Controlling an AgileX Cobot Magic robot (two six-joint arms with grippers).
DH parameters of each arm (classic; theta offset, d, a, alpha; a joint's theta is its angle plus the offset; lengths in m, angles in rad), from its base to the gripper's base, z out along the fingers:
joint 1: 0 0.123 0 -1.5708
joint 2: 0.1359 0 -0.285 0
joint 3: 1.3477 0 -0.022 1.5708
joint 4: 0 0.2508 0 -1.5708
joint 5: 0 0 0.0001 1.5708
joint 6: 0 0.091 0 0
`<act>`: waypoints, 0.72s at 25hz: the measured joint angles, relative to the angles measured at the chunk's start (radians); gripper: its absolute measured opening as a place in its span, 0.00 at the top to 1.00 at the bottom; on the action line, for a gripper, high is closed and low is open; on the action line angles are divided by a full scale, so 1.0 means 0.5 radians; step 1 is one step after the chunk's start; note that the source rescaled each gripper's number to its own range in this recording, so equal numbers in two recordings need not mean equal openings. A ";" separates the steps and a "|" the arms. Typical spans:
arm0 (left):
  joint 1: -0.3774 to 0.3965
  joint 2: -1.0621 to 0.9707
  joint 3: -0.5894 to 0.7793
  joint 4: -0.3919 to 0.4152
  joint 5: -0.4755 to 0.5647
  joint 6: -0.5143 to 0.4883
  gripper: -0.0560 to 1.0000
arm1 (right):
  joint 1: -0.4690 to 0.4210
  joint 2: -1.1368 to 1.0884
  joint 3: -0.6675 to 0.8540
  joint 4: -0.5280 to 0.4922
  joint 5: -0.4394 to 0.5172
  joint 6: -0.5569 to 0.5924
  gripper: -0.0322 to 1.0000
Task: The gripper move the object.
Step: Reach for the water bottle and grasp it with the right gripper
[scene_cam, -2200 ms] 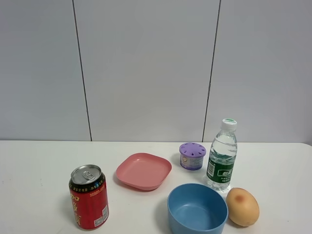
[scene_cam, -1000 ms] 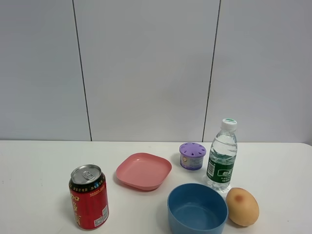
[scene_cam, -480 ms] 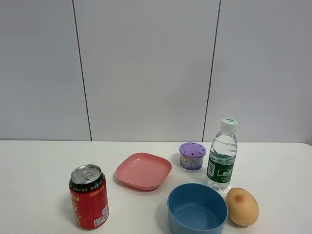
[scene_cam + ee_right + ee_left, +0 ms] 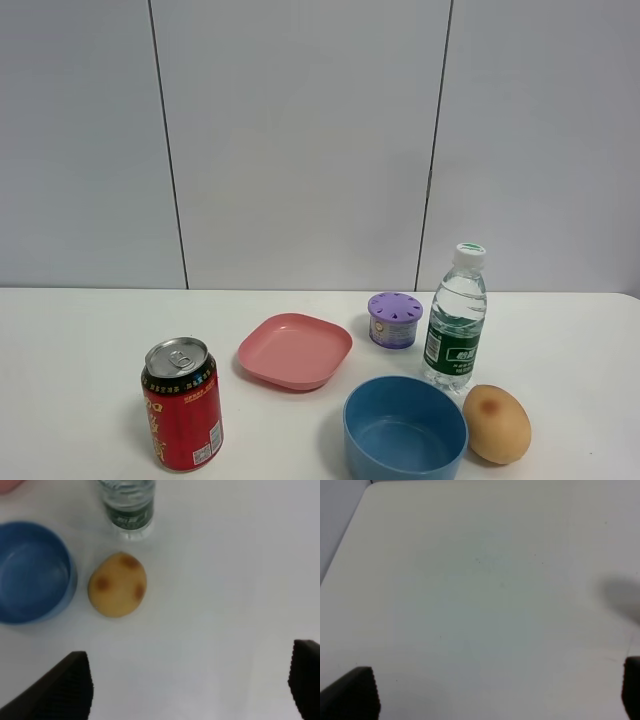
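Note:
The clear water bottle (image 4: 455,318) with a white cap and dark green label stands upright on the white table at the right, behind the yellow-brown fruit. Its lower part shows in the right wrist view (image 4: 127,506). No gripper shows in the exterior high view. My right gripper (image 4: 185,685) is open and empty over bare table, its black fingertips (image 4: 65,687) wide apart, with the fruit nearer to it than the bottle. My left gripper (image 4: 490,695) is open and empty over bare white table near a corner, with only its fingertips (image 4: 352,692) showing.
A blue bowl (image 4: 405,428) sits left of a yellow-brown fruit (image 4: 497,423) at the front right. A pink plate (image 4: 295,351) and a small purple-lidded container (image 4: 394,319) lie mid-table. A red soda can (image 4: 182,403) stands front left. A grey panelled wall stands behind the table.

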 joint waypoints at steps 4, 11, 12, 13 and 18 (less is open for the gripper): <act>0.000 0.000 0.000 0.000 0.000 0.000 0.00 | 0.006 0.000 0.248 -0.002 -0.474 -0.082 0.39; 0.000 0.000 0.000 0.000 0.000 0.000 0.00 | 0.006 0.000 0.689 -0.053 -1.115 -0.135 0.39; 0.000 0.000 0.000 0.000 0.000 0.000 0.00 | 0.006 0.000 0.728 -0.053 -1.175 -0.135 0.39; 0.000 0.000 0.000 0.000 0.000 0.000 0.00 | 0.003 0.005 0.765 -0.056 -1.226 -0.135 0.39; 0.000 0.000 0.000 0.000 0.000 0.000 0.00 | -0.098 0.200 0.817 -0.113 -1.310 -0.135 0.31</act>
